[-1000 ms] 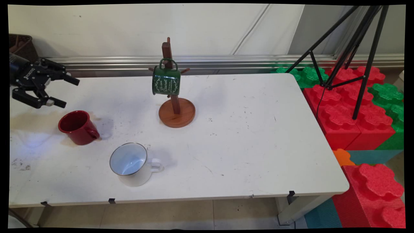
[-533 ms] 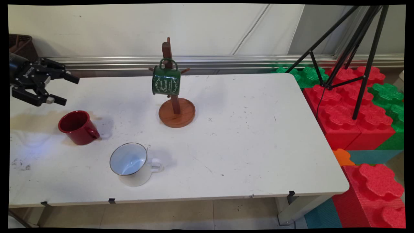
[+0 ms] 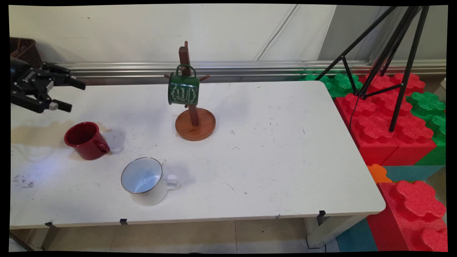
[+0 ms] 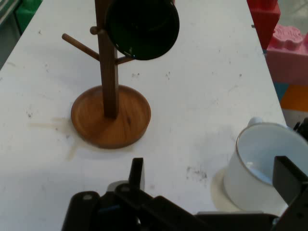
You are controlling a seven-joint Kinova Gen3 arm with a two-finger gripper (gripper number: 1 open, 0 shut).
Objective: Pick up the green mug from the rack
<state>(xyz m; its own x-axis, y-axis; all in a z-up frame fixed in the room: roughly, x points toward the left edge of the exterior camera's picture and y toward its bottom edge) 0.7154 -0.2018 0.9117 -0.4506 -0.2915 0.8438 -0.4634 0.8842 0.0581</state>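
Note:
My black gripper [image 3: 77,95] hangs open and empty over the table's far left, above and to the left of a red mug [image 3: 85,140] that stands upright. A white enamel mug [image 3: 144,180] stands nearer the front edge, its handle to the right. A green mug [image 3: 183,89] hangs on a wooden mug tree [image 3: 195,124] at the table's middle back. In the hand view the gripper [image 4: 211,167] points toward the mug tree [image 4: 110,118] with the green mug [image 4: 142,26] on it. The white mug [image 4: 262,166] sits by the right finger; the red mug is out of that view.
The white table [image 3: 271,150] ends at the right beside red and green foam blocks [image 3: 378,132]. A black tripod [image 3: 396,53] stands over the blocks. A brown basket [image 3: 23,50] sits at the back left corner.
The gripper has risen a little and drawn back to the left, away from the red mug. Its fingers stay open. The mugs and the mug tree have not moved.

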